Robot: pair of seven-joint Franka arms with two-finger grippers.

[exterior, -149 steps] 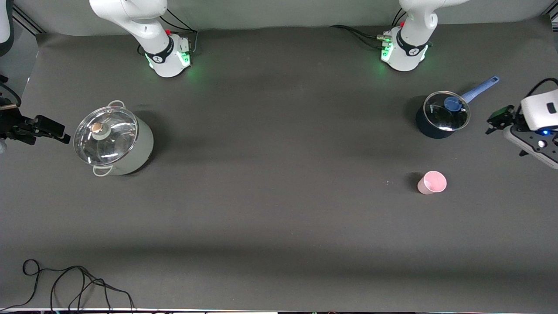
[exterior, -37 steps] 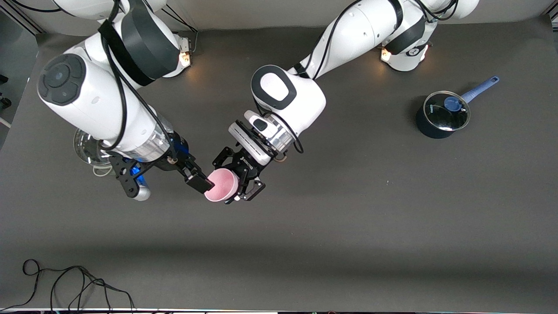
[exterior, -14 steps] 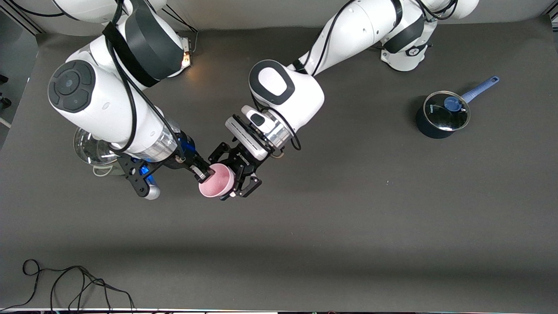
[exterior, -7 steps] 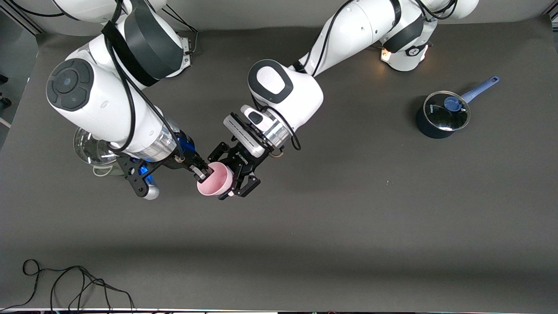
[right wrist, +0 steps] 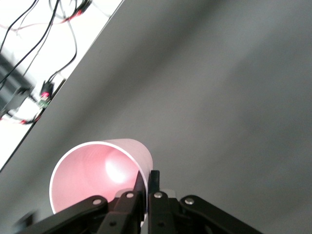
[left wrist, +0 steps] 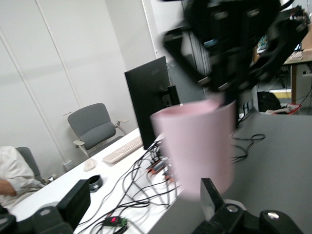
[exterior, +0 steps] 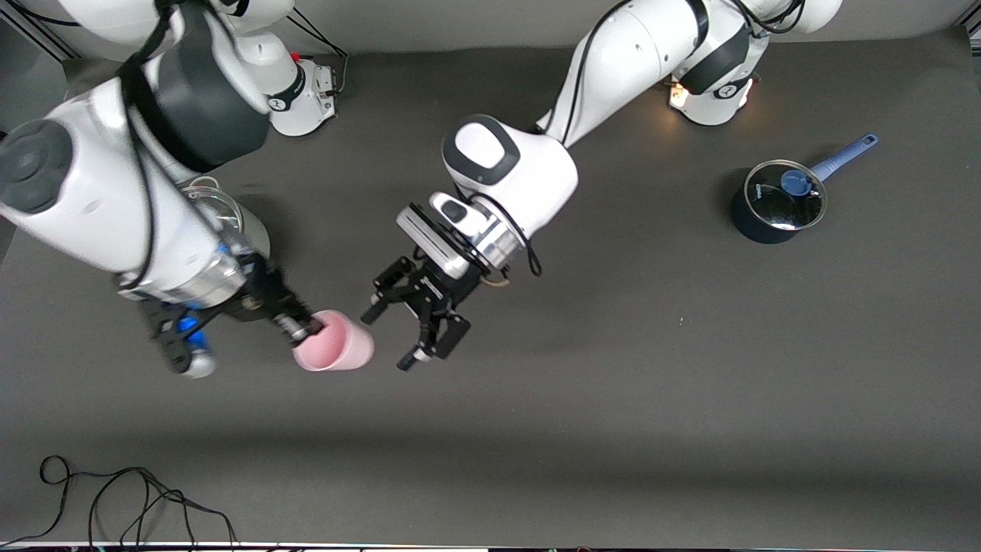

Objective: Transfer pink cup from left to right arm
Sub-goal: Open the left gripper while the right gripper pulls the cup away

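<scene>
The pink cup [exterior: 337,349] hangs roughly upright in the air over the dark table. My right gripper [exterior: 309,330] is shut on its rim, one finger inside the mouth and one outside. The right wrist view shows the cup [right wrist: 95,173] with the right gripper [right wrist: 147,187] pinching its wall. My left gripper [exterior: 385,340] is open and empty, a short gap from the cup's base. In the left wrist view the cup [left wrist: 195,141] floats past the open left gripper [left wrist: 141,204], held from above by the blurred right gripper [left wrist: 229,73].
A grey-green pot with a glass lid [exterior: 230,218] stands partly hidden under the right arm. A dark blue saucepan with a lid [exterior: 776,201] stands toward the left arm's end. A black cable [exterior: 115,498] lies near the table's front edge.
The left gripper has let go of the cup and opened. The right gripper has carried the cup away from it, toward the right arm's end of the table.
</scene>
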